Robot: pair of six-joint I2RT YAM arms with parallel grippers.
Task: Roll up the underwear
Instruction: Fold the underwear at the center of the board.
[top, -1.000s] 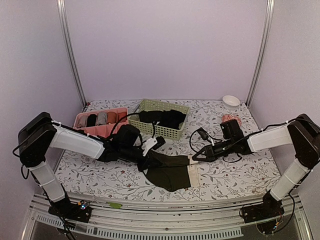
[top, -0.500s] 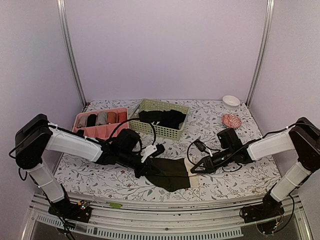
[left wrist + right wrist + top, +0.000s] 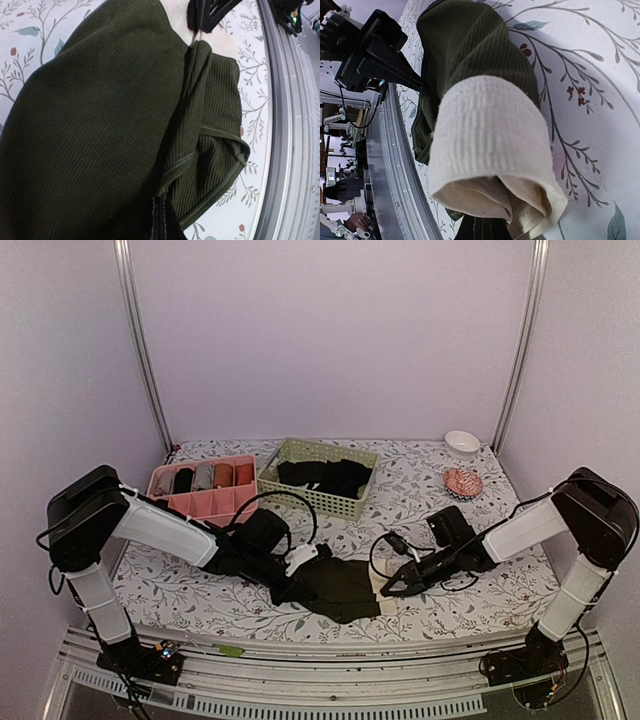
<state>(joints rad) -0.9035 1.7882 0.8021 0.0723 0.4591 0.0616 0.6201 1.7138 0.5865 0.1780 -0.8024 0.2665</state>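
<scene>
The underwear (image 3: 343, 585) lies on the table near the front edge, dark olive-black ribbed cloth with its cream waistband (image 3: 381, 585) at the right end. My left gripper (image 3: 299, 583) is shut on its left edge; in the left wrist view the dark cloth (image 3: 100, 115) fills the frame and is pinched at my fingers (image 3: 161, 222). My right gripper (image 3: 387, 590) is shut on the waistband end. In the right wrist view the waistband (image 3: 490, 135) is folded in a loop over my fingers (image 3: 482, 229). The left gripper also shows in the right wrist view (image 3: 375, 50).
A green basket (image 3: 342, 502) with black garments stands behind. A pink divider tray (image 3: 160, 480) with rolled bundles is at the back left. A white bowl (image 3: 462, 441) and a red-pink object (image 3: 463, 481) sit at the back right. The metal front rail (image 3: 330, 645) is close.
Both grippers have come down and toward the front edge with the underwear. They have stayed about as far apart, and the cloth still lies spread between them.
</scene>
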